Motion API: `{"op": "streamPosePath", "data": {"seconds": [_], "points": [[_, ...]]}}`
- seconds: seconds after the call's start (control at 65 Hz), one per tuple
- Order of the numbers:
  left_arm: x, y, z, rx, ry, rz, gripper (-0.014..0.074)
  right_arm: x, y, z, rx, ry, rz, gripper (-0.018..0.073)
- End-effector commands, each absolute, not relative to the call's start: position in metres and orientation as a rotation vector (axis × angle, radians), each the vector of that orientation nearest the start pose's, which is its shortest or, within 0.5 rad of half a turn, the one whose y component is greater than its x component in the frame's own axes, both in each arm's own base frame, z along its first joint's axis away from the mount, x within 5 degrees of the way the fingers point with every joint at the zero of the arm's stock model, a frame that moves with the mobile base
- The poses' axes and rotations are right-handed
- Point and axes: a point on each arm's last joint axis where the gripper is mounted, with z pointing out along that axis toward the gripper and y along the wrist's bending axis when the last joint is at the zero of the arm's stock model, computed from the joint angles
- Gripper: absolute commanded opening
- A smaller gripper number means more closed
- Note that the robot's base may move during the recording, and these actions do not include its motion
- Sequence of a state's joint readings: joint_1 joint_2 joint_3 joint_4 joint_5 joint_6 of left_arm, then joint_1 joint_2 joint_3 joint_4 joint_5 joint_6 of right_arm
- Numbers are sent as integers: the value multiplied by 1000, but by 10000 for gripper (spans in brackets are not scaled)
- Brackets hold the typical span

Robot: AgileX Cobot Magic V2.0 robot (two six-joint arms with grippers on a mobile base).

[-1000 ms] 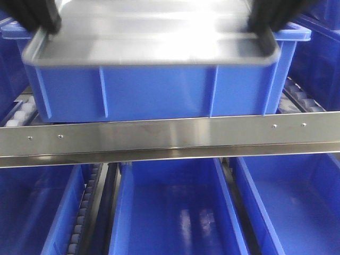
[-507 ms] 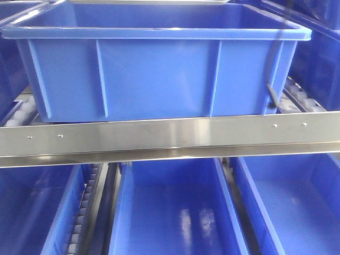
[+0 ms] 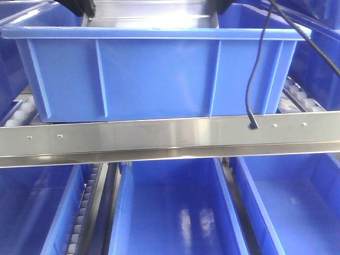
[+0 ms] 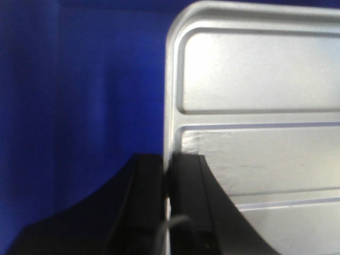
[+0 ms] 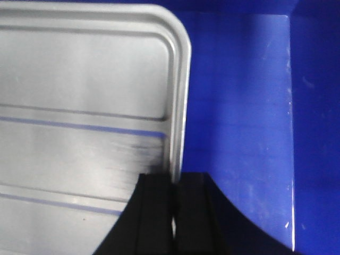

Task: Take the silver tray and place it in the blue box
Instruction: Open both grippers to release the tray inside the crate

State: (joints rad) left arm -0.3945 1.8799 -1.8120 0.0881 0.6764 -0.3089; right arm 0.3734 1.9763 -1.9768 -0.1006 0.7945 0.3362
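Now we are holding the silver tray (image 3: 151, 20) at top centre, inside the blue box (image 3: 154, 79), both jaws pinching its rim: left gripper (image 4: 167, 175), right gripper (image 5: 174, 186). Uneven release risks it tipping against a wall.

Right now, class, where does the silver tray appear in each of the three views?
Front view: silver tray at top centre, behind the box's near wall.
Left wrist: fills the right side, left gripper on its rim.
Right wrist: fills the left side, right gripper on its rim.
Shared landmark: blue box.
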Motion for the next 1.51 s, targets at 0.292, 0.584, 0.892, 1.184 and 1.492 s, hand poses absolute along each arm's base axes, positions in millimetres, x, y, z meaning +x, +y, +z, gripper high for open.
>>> {"op": "streamPosePath", "data": {"seconds": [0.292,0.584,0.892,1.184,1.492], "points": [[406,-187,392,120,2012,-481,-6,423,173,412,-54,1990,481,57],[407,-185,392,139,1998,-449,26,423,173,412,-55,1994,480,57],[414,-168,393,101,1990,-414,265,431,156,413,-22,1975,441,391],[418,-159,394,97,1976,-373,265,438,135,414,24,1961,413,475],[420,-163,392,103,1962,-385,5,437,138,413,19,1972,414,67]]}}
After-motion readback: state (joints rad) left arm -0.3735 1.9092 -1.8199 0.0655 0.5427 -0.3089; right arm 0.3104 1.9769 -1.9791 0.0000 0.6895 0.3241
